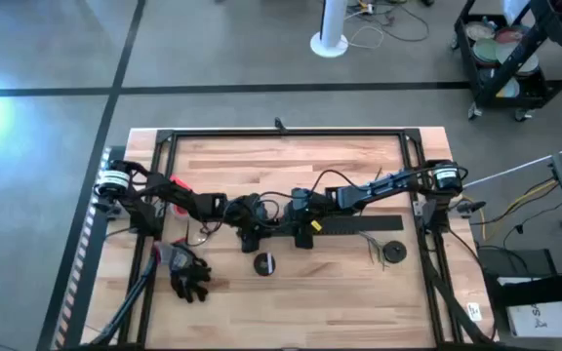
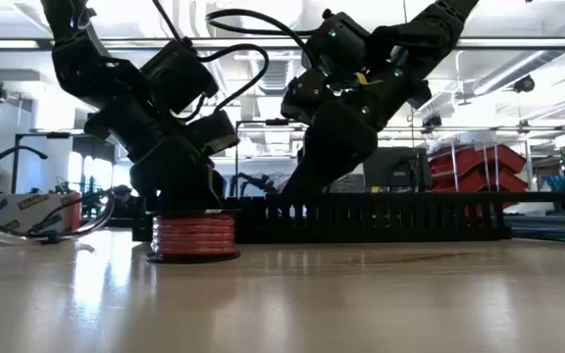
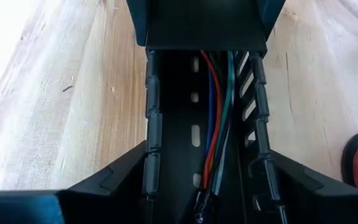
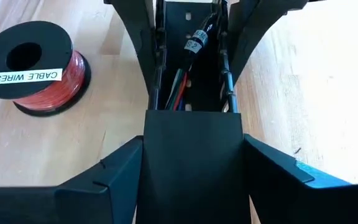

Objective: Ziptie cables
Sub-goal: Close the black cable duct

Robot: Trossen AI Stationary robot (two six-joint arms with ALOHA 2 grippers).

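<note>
Both pincers straddle the duct on the wooden table, fingers wide.

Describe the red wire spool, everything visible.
The red wire spool has black round flanges and a core wound with red wire. A white label across its top flange reads "CABLE WIRES". It stands upright on one flange on the wooden table, beside the black comb-toothed duct. In the low view it sits directly under the left gripper; whether they touch can't be told. Nothing else appears to rest on it.
</note>
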